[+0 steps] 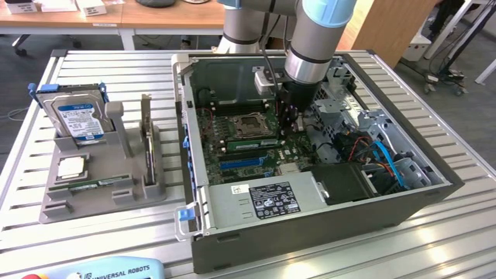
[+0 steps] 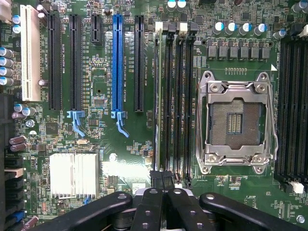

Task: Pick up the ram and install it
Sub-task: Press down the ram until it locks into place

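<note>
**Currently: claw shut at one end of the ram, stick in its slot**

Claw state: gripper (image 2: pixel 162 182) fully closed, fingertips pressed together, nothing visibly clamped between them. It hangs inside the open PC case (image 1: pixel 203 174), low over the motherboard (image 2: pixel 103 91).

Ram location: the ram (image 2: pixel 158 96) stands edge-up in the memory slot farthest from the CPU socket (image 2: pixel 237 122), on the side toward the blue expansion slot (image 2: pixel 117 62). My read is that it's in the slot; I can't tell whether the latches have clicked.

Key relation: the stick's long axis runs parallel to the socket's edge and straight away from the fingertips. So the claw sits at one end of the stick, not over its middle. I can't tell whether it is touching the stick or just above it.

View differences:
- Wrist view gives slot alignment: closed tips in line with the ram's slot, the neighbouring slots empty.
- Exterior view shows the gripper (image 1: pixel 288 132) at the exterior view's right end of the ram (image 1: pixel 250 143), plus the arm's height. It also shows the parts fixture (image 1: pixel 101 174) outside the case, holding the hard drive (image 1: pixel 78 116) and a flat green strip (image 1: pixel 97 185), possibly another stick. I can't confirm that.
</note>
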Robot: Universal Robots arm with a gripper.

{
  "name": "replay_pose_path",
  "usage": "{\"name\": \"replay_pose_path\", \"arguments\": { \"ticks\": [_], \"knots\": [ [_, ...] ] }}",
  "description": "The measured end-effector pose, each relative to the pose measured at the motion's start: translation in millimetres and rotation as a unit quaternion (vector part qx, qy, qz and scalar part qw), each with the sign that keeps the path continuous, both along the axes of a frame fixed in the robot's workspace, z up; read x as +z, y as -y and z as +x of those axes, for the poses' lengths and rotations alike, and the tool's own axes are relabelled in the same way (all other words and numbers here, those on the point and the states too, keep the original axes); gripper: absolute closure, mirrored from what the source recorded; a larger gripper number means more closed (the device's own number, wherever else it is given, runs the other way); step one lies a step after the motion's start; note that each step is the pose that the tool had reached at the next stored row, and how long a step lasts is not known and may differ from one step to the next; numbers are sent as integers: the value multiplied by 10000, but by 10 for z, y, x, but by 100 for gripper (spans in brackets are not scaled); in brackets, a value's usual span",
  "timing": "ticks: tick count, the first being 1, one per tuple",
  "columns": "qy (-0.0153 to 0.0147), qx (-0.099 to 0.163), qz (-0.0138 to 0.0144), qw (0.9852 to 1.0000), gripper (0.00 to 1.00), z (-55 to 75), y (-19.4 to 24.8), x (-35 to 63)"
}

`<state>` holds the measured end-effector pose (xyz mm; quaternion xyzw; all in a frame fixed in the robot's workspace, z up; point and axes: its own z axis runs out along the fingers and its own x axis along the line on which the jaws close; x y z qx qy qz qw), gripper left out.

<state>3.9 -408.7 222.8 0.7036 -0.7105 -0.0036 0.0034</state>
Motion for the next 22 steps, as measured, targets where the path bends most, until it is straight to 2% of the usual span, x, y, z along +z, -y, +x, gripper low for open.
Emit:
{"name": "replay_pose_path", "arguments": {
  "ticks": [5, 7, 16, 22],
  "knots": [
    [2, 0, 8, 10000, 90, 0, -2, 13],
    [0, -1, 1, 10000, 90, 0, 0, 48],
    [0, 0, 1, 10000, 90, 0, 0, 214],
    [0, 0, 1, 10000, 90, 0, 0, 226]
  ]
}}
